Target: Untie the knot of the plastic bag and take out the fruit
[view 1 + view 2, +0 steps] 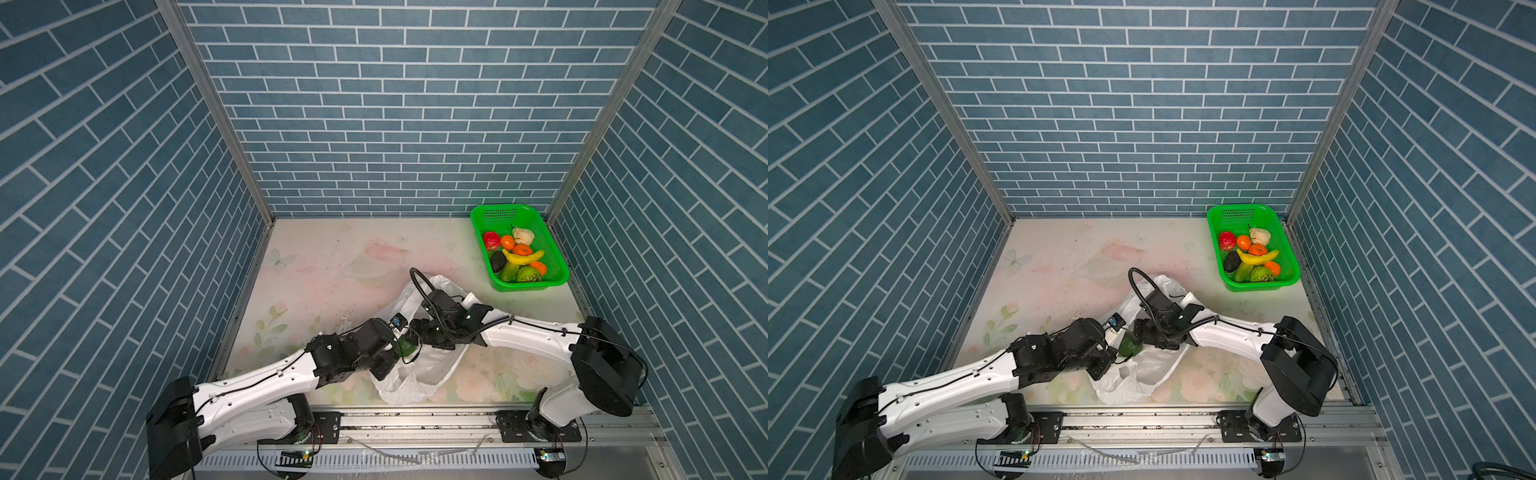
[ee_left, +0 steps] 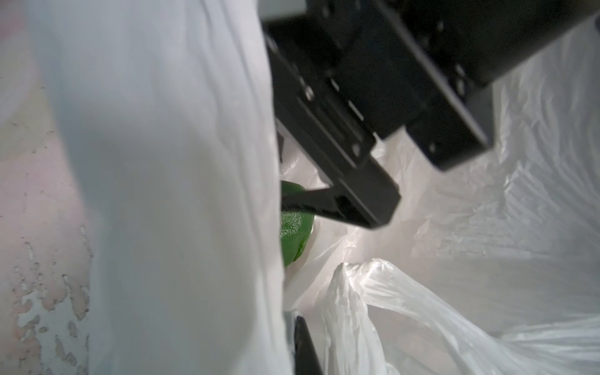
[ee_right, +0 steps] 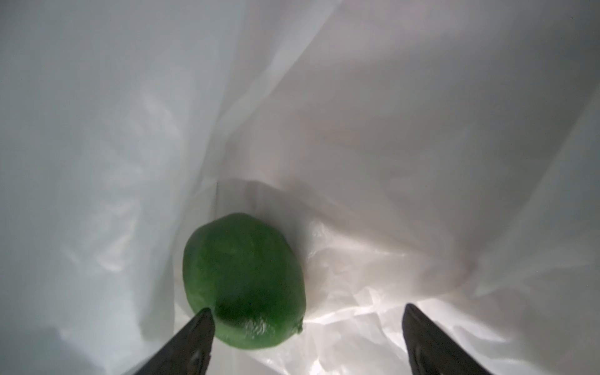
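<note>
The plastic bag (image 1: 428, 365) is lying crumpled at the front middle of the flowered table (image 1: 332, 270), its mouth gaping open, and both grippers are working at it. The left gripper (image 1: 386, 368) is sitting at the bag's near-left edge with its jaws closed tight. In its wrist view the bag's white film is hanging right across the lens beside one dark finger (image 2: 303, 344), so it looks to be pinching the bag's rim, though the pinch itself is hidden.

The right gripper (image 3: 311, 341) is reaching in from the right, down inside the bag, with its jaws standing wide apart and holding nothing. A green lime (image 3: 243, 282) is resting on the bag's floor. One of the right gripper's fingers (image 3: 194, 341) is lying against the lime's near side, while the other finger is staying well clear of it over bare plastic. In both top views the lime (image 1: 405, 345) (image 1: 1128, 344) is showing as a dark green patch between the two gripper heads, just inside the bag's opening.

The rest of the fruit (image 1: 515, 257) is sitting in a green plastic basket (image 1: 500, 214) in the back right corner of the table, well apart from the bag. A red one, round oranges and a pale cream one are lying toward the back. A yellow banana (image 1: 521, 257) is lying across the middle, and a dark avocado (image 1: 497, 261) and green pieces are lying toward the front.
</note>
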